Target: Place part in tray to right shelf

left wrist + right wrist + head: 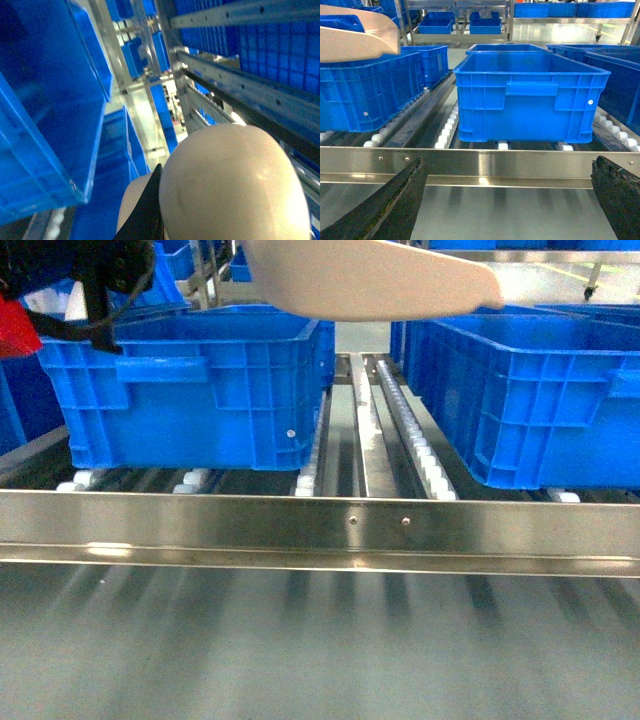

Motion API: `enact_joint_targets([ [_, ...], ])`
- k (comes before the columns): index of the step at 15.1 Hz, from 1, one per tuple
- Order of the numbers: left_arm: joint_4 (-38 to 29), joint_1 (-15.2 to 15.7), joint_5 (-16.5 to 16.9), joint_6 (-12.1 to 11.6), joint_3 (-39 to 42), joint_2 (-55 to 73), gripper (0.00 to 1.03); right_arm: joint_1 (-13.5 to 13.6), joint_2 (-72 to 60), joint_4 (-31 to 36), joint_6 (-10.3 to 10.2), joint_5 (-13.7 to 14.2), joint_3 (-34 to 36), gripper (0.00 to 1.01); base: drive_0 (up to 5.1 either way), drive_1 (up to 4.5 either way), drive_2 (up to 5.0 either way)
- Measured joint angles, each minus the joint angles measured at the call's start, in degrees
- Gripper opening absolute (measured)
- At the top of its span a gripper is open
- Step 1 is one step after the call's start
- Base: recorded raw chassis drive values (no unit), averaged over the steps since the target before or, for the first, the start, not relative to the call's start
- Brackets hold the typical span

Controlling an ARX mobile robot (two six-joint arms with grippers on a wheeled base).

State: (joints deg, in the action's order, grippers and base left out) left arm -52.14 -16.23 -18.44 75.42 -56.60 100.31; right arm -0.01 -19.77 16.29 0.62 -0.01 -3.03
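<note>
Steel shelf (pixel 320 525) with a flat front rail runs across the head view, white rollers behind it. Two blue crates sit on the rollers, one at left (pixel 190 390) and one at right (pixel 520 400), with a bare lane between. Beige part (pixel 375 278) hangs in the air above that lane, near the left crate's top. In the left wrist view the part's rounded underside (pixel 235 185) fills the lower frame; the left fingers are closed on it. Right fingers (pixel 385 205) are spread wide and hold nothing, just before the rail. The part is visible.
</note>
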Motion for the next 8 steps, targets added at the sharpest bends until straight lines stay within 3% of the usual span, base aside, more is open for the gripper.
enact_joint_targets([
  [5,9.4,4.4,-5.8,0.1,-6.7,0.0,0.17,0.0,0.0,0.0,0.0,0.0,0.0,0.98,0.0,0.00,0.0],
  [6,12.5,6.3,-8.2,-1.0,-9.7,0.0,0.17,0.0,0.0,0.0,0.0,0.0,0.0,0.98,0.0,0.00,0.0],
  [8,16.9,8.1,-15.9,-7.2,-17.6,1.5,0.17,0.0,0.0,0.0,0.0,0.0,0.0,0.98,0.0,0.00,0.0],
])
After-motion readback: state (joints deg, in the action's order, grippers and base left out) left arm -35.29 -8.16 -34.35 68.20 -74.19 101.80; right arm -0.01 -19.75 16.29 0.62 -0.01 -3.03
